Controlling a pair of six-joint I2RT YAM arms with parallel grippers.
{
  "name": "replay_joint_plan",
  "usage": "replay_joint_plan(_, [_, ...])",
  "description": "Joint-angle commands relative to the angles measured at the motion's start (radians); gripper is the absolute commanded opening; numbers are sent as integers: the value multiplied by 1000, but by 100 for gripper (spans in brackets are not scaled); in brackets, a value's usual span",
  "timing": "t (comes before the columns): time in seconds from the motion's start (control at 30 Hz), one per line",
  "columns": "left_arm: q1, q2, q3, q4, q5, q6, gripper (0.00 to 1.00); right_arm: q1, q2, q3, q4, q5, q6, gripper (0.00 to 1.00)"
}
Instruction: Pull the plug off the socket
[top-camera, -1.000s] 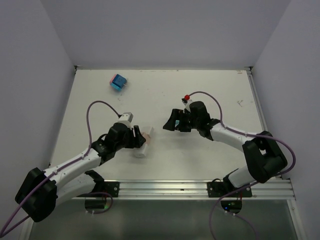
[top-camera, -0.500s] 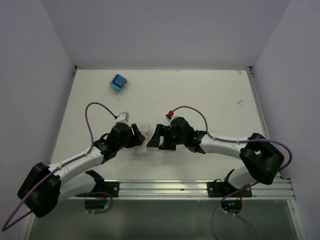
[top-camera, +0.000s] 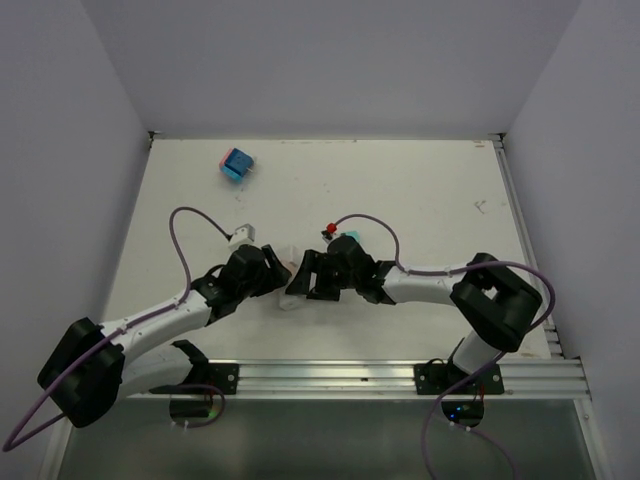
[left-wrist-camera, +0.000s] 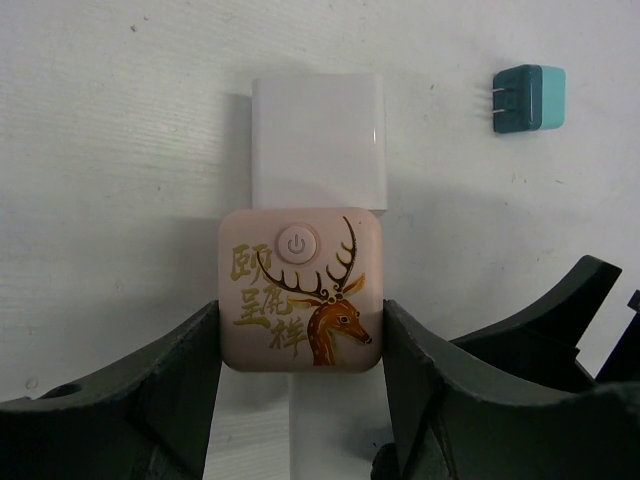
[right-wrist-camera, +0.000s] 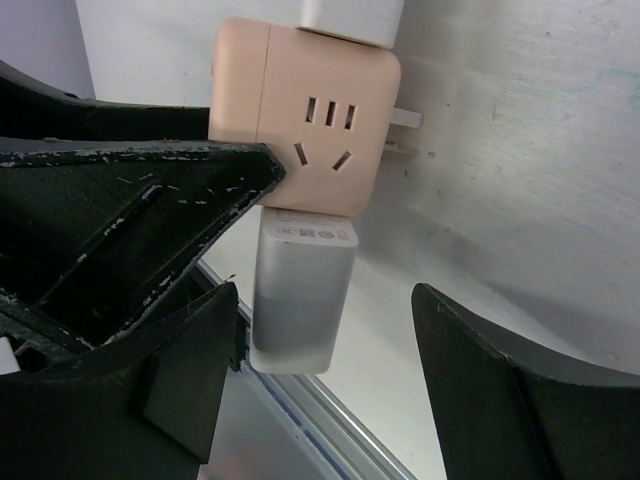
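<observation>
- Now the right arm (top-camera: 430, 272) has swung in from the right side of the desk (top-camera: 420, 170). A second ago the right claw (top-camera: 300, 283) hung well apart from the socket (left-wrist-camera: 300, 290); it has since come right up against it.
- Its jaws are spread. In the right wrist view they stand on either side of the white plug (right-wrist-camera: 300, 300) that juts from one face of the socket. One finger is just beside the plug and the other is clearly apart, so nothing is pinched yet.
- The left claw (top-camera: 275, 275) has not changed: it still pinches the pink socket by two opposite sides.
- The socket has stayed near the middle of the desk, towards the near edge. Whether it rests on the surface I cannot tell.
- The plug is still seated flush in the socket. A second white block (left-wrist-camera: 317, 140) sits on the opposite face, and a small teal plug (left-wrist-camera: 528, 98) lies loose on the desk beyond.
- By my reading the approach is over and the grasp is the step in hand; no pulling has begun.
- Next the right jaws need to close squarely on the plug and draw it straight out while the left side braces. An off-centre grip could twist the socket in the left claw's hold.
</observation>
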Motion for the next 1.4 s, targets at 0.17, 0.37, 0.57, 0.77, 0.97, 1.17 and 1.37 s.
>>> replay_joint_plan(0.17, [-27, 14, 64, 6, -66, -70, 0, 8, 41, 54, 53, -9, -28, 55])
replay_joint_plan(0.37, [-25, 14, 93, -18, -75, -73, 3, 8, 33, 22, 59, -26, -83, 19])
replay_joint_plan(0.57, [-25, -14, 106, -41, -74, -70, 58, 8, 19, 8, 64, -48, -149, 0])
replay_joint_plan(0.77, [-11, -6, 126, -66, -75, -66, 74, 7, 31, 23, 67, -89, -183, 0])
replay_joint_plan(0.97, [33, -4, 129, -46, -12, -40, 78, 7, 44, 21, 88, -108, -192, 0])
replay_joint_plan(1.17, [48, 49, 124, -32, 50, -23, 80, 7, 57, 28, 108, -138, -200, 0])
replay_joint_plan(1.37, [52, 100, 129, -28, 98, -18, 80, 5, 59, 23, 122, -151, -201, 0])
